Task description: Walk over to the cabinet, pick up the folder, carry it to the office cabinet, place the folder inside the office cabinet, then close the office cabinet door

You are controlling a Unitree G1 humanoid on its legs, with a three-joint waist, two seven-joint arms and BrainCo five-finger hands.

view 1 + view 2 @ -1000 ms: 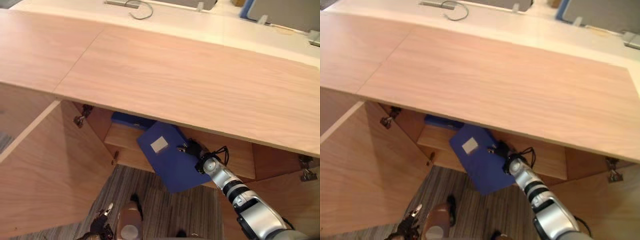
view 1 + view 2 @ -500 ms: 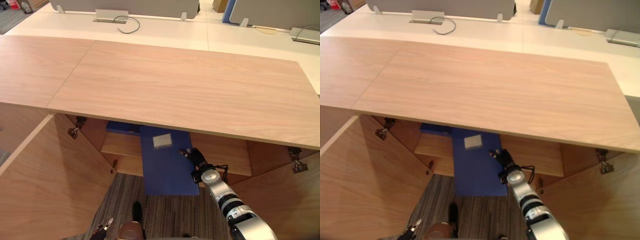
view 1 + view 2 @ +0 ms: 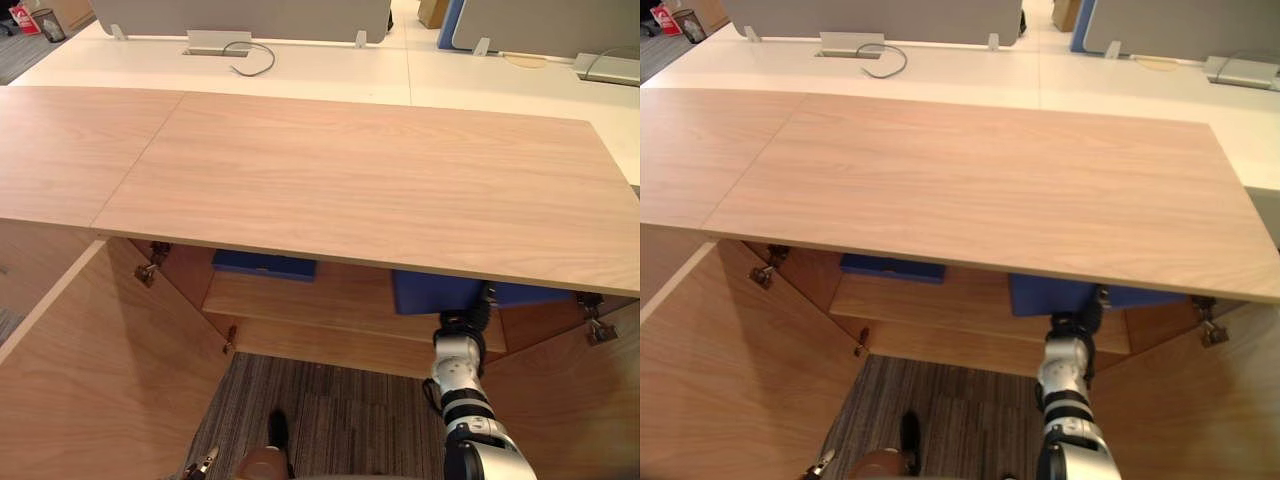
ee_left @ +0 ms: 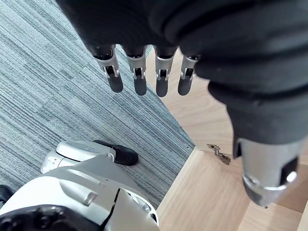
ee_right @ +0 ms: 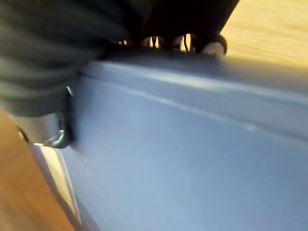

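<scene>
Folder [image 3: 430, 292] is inside the cabinet over the shelf [image 3: 320, 300], long side looks left-right, dead ahead of my right robot hand [image 5: 55, 137], which pinches it thumb against fingers. Left robot hand [image 4: 144, 77] hangs spread, well apart, so releasing falls to the right 1.

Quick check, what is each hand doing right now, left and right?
Left hand: open, fingers relaxed, holding nothing.
Right hand: closed on the blue folder.
</scene>
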